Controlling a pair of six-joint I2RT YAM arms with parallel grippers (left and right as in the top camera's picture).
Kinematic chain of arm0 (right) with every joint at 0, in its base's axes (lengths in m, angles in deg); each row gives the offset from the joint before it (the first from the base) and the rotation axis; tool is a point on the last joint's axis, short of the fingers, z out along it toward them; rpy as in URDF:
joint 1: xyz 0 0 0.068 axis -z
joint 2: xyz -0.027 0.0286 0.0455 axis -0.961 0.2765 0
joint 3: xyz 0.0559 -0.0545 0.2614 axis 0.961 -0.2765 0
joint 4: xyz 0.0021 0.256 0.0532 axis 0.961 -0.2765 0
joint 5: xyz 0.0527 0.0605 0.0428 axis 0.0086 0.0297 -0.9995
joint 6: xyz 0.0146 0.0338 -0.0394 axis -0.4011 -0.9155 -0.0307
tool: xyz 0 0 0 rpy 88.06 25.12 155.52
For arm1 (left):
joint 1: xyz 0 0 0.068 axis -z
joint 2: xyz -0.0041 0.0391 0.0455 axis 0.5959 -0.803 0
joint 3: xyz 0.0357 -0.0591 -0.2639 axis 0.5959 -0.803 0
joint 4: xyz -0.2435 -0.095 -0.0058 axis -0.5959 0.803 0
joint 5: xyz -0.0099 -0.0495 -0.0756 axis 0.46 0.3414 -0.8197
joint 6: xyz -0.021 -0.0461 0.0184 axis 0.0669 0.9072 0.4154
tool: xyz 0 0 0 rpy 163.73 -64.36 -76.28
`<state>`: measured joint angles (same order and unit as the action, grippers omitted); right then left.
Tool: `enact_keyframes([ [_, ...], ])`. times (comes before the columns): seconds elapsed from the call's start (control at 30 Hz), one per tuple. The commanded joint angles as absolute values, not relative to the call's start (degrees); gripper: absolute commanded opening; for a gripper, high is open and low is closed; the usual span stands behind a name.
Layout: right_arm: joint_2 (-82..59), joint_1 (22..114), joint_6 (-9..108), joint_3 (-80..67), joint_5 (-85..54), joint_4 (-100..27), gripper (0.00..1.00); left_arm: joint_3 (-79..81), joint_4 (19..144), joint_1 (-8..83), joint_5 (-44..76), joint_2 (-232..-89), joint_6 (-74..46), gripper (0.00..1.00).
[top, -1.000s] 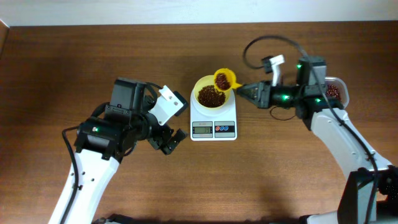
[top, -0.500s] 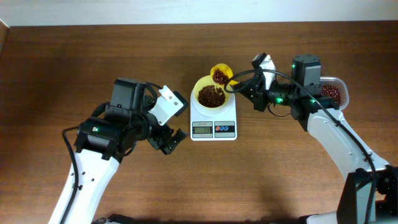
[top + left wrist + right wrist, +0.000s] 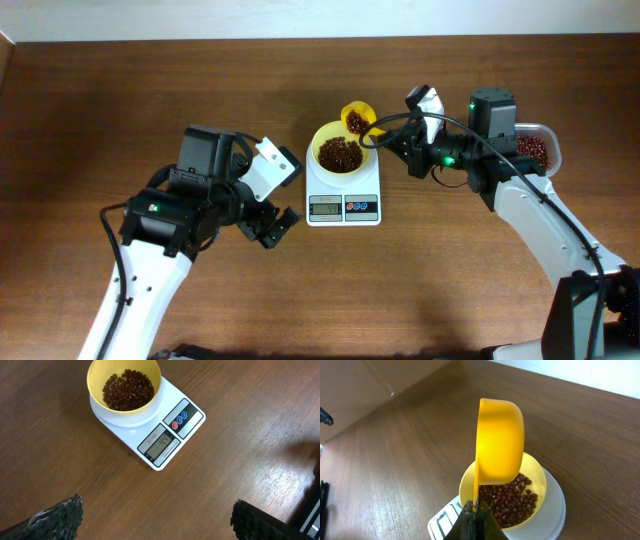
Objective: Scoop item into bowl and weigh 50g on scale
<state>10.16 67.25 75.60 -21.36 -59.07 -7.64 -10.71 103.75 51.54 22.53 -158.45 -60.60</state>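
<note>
Yellow scoop (image 3: pixel 499 442) clamped in right gripper (image 3: pixel 476 510) above bowl (image 3: pixel 96 380); scale (image 3: pixel 172 430) reads 44; left gripper (image 3: pixel 155 518) wide open, empty.

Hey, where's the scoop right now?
In the overhead view the scoop is just right of centre, tilted over the bowl's far-right rim above the scale, held by the right gripper.

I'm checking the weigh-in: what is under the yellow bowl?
The bowl rests on the round platform of the white scale. Only the platform's edge shows around it; the bowl covers its middle, and beans hide the bowl's bottom.
</note>
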Motion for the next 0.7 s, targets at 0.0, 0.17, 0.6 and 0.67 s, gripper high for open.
enact_keyframes([
  [0.0, 10.4, 67.1, 76.23, -21.27, -59.48, -7.58, 0.04, -9.51, 103.66, 51.3, 22.35, -158.23, -61.35, 0.99],
  [0.17, 10.64, 67.1, 76.43, -21.27, -55.9, -7.58, 0.04, -9.51, 103.66, 51.3, 22.35, -158.23, -61.35, 0.99],
  [0.6, 11.91, 65.94, 76.43, -21.31, -60.01, -4.62, 0.04, -9.51, 103.66, 51.3, 22.35, -158.23, -61.35, 0.99],
  [0.67, 12.21, 65.98, 76.25, -21.31, -58.8, -5.28, 0.04, -9.51, 103.66, 51.3, 22.35, -158.23, -61.35, 0.99],
])
